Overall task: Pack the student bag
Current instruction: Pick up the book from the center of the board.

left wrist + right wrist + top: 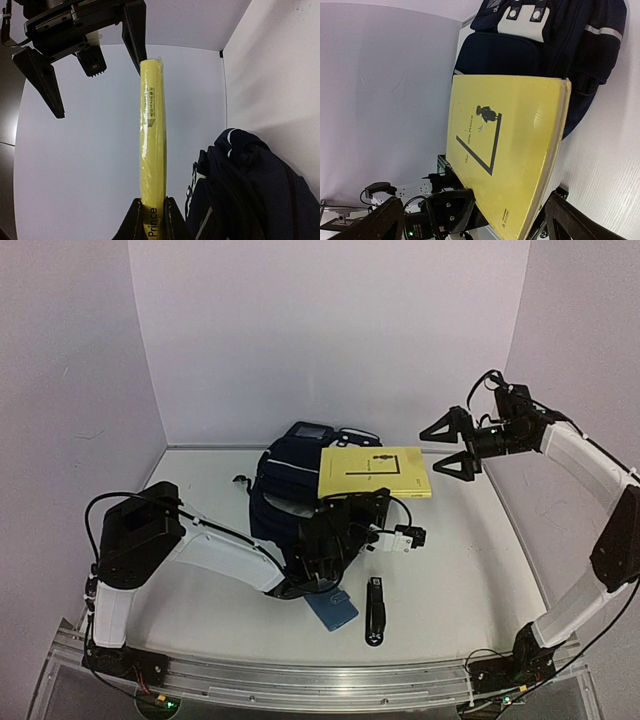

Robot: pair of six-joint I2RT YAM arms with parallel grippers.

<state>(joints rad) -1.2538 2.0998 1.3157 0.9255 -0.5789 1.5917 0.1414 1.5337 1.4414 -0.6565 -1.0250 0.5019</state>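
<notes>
The student bag (285,480) stands at the back middle of the table, navy with white stripes; it also shows in the left wrist view (250,190) and the right wrist view (540,45). My left gripper (352,508) is shut on the near edge of a yellow book (375,472), holding it flat just right of the bag's top. The left wrist view has the book's spine (152,130) pinched between the fingers (131,222). My right gripper (432,450) stands open at the book's far right edge. The yellow cover (505,150) is not yet between its spread fingers (570,220).
A light-blue wallet (332,608) lies on the table near the front middle, with a black elongated object (375,610) just right of it. White walls close in the table at the back and sides.
</notes>
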